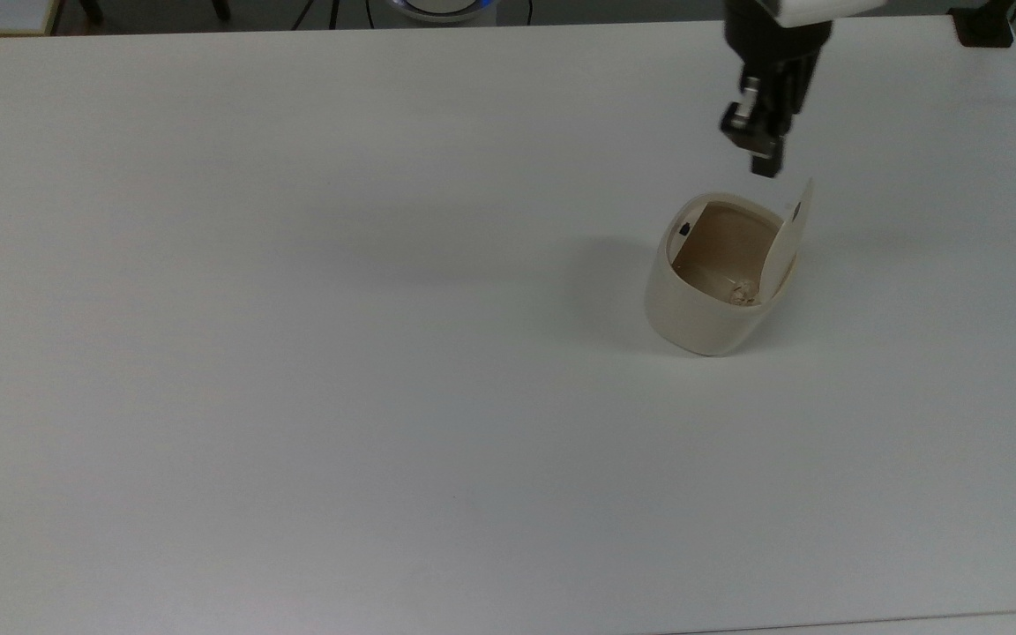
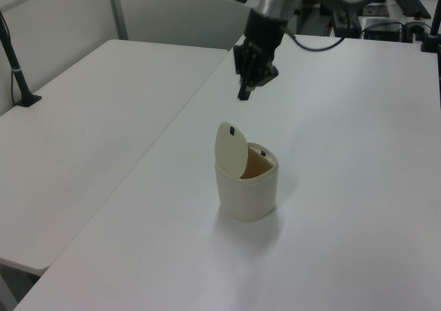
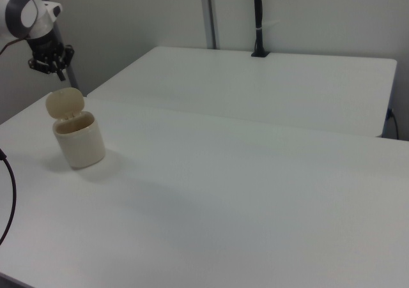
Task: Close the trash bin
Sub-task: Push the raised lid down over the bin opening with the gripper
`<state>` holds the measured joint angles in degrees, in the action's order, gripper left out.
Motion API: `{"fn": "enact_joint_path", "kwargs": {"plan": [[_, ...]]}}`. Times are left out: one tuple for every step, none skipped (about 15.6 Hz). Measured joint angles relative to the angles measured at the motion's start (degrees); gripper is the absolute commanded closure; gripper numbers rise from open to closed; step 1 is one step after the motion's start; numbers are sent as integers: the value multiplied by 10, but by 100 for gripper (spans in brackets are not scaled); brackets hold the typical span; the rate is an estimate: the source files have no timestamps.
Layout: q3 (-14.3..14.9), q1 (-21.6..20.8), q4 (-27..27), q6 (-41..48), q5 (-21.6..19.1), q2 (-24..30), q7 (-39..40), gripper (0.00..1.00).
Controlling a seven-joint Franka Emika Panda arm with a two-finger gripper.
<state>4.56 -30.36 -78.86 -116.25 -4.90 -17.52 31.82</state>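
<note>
Standing on the white tabletop (image 1: pixel 296 353) at the top view's right, the trash bin (image 1: pixel 706 304) has its lid (image 1: pixel 788 238) raised upright, exposing a tan interior with a small pale object at the bottom. The hand (image 1: pixel 759 145), fingers pressed together, hovers just beyond the lid.

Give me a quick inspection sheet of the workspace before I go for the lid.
Surface: white table, bare around the bin.
Job's things: bin upright; lid standing open, interior visible, something small lying inside.
Clutter: nothing seen.
Gripper: gripper shut, above and clear of the lid, touching nothing.
Cables: black cable at the right view's left edge.
Surroundings: second white table alongside; black pole clamped to it.
</note>
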Motion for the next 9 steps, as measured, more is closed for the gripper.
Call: {"fn": "enact_joint_path", "kwargs": {"plan": [[0,-9,5,-13,0,-8,-4,100],[0,-17,8,-24,0,-15,-7,100],[0,-23,9,-35,0,-22,-9,100],[0,-26,10,-44,0,-30,-10,100],[1,-27,10,-50,0,-38,-10,100],[1,-27,10,-53,0,-46,-10,100],[2,-27,10,-58,0,-52,-10,99],[2,-27,11,-60,0,-57,-10,99],[2,-27,11,-60,0,-59,-10,99]]}}
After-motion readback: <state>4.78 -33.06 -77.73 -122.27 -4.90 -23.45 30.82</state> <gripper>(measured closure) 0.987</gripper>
